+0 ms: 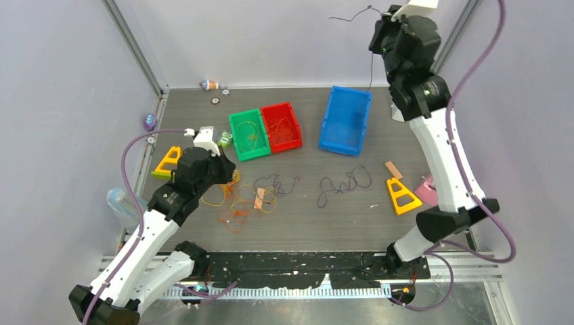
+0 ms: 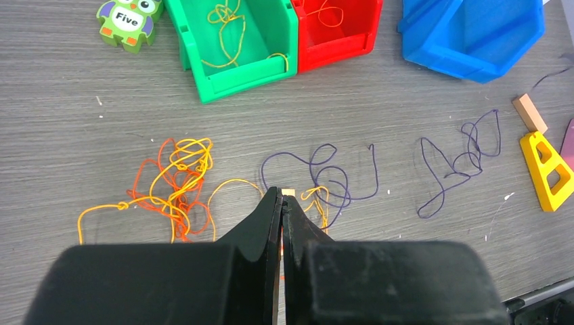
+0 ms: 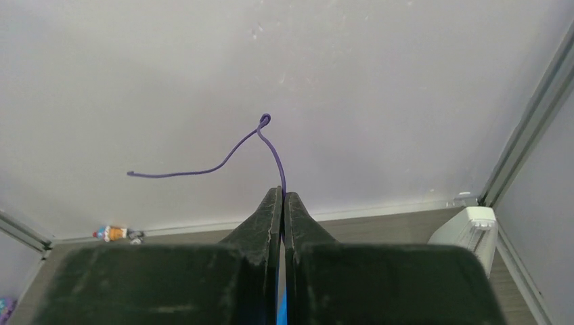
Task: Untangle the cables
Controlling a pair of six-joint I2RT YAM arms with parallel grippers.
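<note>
My right gripper (image 3: 283,196) pinched on purple cable (image 3: 230,154), raised above blue bin (image 1: 345,122). My left gripper (image 2: 281,200) closed, seemingly empty. Yellow-orange tangle (image 2: 177,183), loose purple strands (image 1: 345,183) unsorted.

White links, black joints on left arm (image 1: 145,233), right arm (image 1: 443,156); lilac hoses (image 1: 124,166); hand fingers (image 2: 260,220) black, wedge-shaped.

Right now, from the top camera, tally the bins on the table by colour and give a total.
Green bin: 1
Red bin: 1
Blue bin: 1
Total: 3
</note>
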